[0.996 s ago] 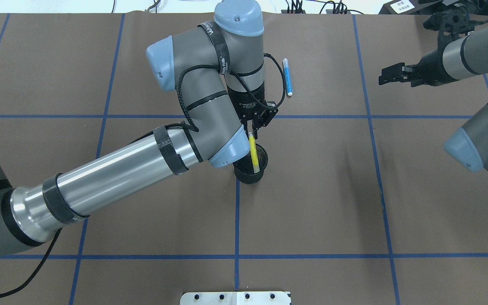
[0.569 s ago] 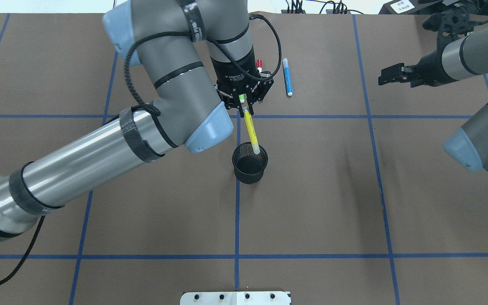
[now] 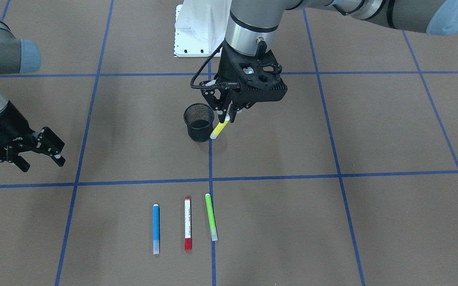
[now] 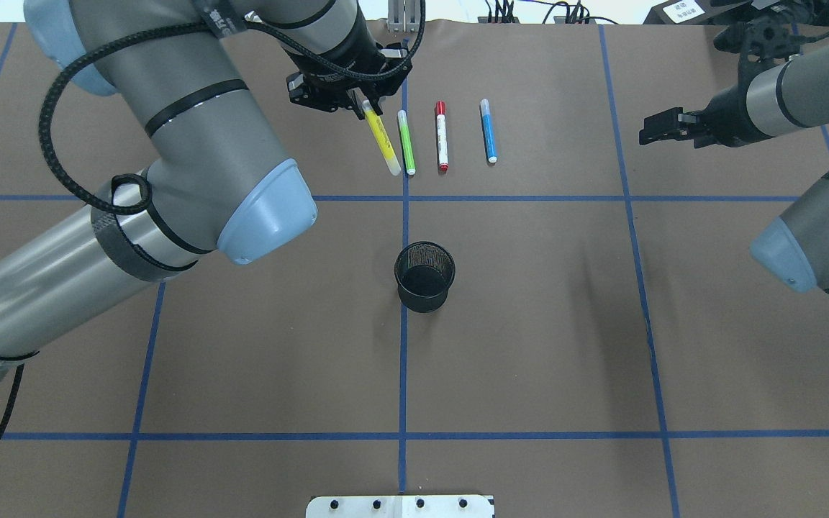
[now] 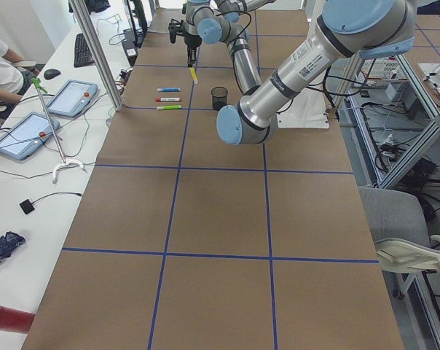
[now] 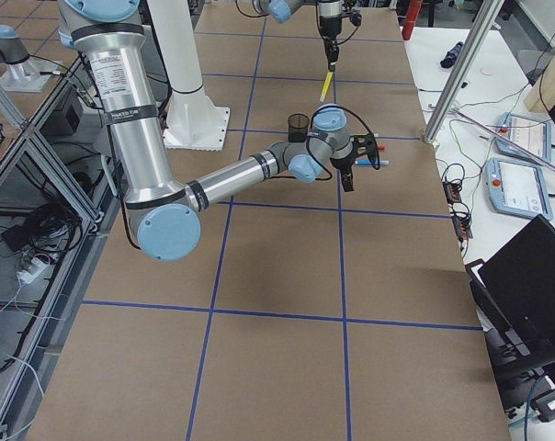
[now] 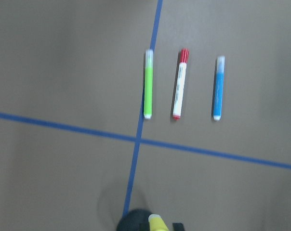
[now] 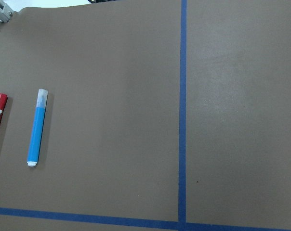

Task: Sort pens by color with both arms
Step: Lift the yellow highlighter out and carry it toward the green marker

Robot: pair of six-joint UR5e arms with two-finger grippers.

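Front-facing view: you see the left pincer (image 3: 227, 114) clamped on the top of the yellow pen (image 3: 220, 129), which hangs tilted at frame centre just right of the black mesh cup (image 3: 199, 122). The blue pen (image 3: 156, 228), white pen with red caps (image 3: 188, 224) and lime green pen (image 3: 211, 216) lie side by side, not touching, on the worktop (image 3: 332, 218) at lower centre, and the right pincer (image 3: 43, 161) is at the left edge, jaws apart, empty. Overhead view: you get the held yellow pen at top centre just left of the lime green pen, cup mid-frame; left wrist view: yellow tip at the bottom edge, the three lying pens upper middle.
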